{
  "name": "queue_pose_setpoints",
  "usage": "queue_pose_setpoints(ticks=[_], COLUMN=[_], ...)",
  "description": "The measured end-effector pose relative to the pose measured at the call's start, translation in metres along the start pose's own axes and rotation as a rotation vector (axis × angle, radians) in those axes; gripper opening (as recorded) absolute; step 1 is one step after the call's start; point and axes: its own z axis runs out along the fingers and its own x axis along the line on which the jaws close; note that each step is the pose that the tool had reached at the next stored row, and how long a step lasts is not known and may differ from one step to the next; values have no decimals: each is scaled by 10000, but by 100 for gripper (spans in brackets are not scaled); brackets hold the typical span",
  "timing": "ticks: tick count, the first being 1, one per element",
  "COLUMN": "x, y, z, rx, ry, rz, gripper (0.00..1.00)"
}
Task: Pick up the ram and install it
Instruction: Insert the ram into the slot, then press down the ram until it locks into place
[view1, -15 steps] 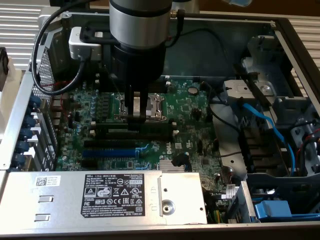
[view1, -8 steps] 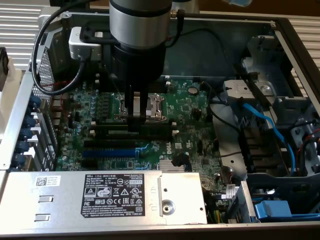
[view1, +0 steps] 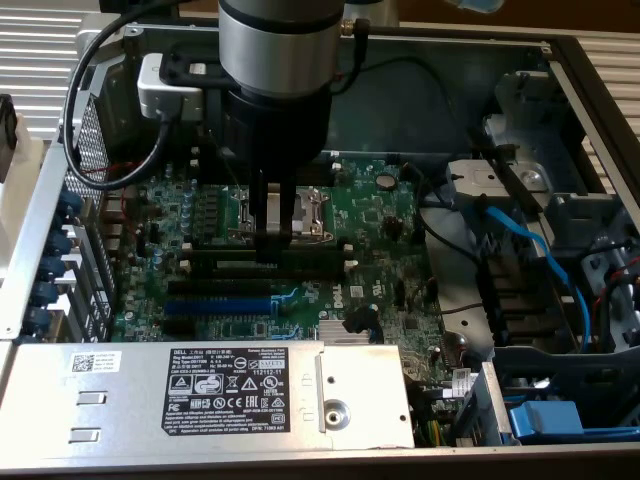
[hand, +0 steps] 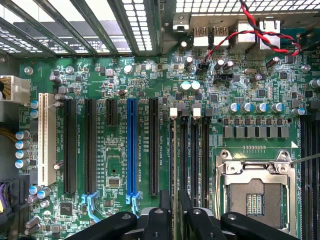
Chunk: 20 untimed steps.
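The ram (hand: 173, 160) stands edge-up in the memory slot closest to the long black expansion slots, seen as a thin dark green strip. In the exterior view it is a dark strip (view1: 305, 262) just below the processor socket (view1: 295, 210). My gripper (hand: 174, 215) reaches straight down over the middle of the stick, one black finger (hand: 162, 215) on each side of it. The fingers stand slightly apart and the stick rests in the slot between them. In the exterior view the gripper (view1: 268, 250) comes down to the slot row at the middle of the motherboard (view1: 380, 240).
Empty black memory slots (hand: 195, 160) run beside the ram. A blue slot (hand: 131, 145) and black slots lie further off. The silver power supply (view1: 200, 395) covers the case's near edge. Blue cables (view1: 530, 250) and drive brackets fill the exterior view's right. Red-black wires (hand: 240, 35) cross the board's port edge.
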Motion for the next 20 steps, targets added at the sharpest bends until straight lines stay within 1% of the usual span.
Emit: queue_pose_setpoints(ticks=[4, 9, 11, 20], x=[1, 4, 5, 5], y=[1, 3, 3, 3], z=[-36, -115, -132, -133], rx=[2, 1, 1, 2], ry=[-2, -1, -2, -2], rz=[0, 1, 0, 0], gripper=[21, 21, 21, 21])
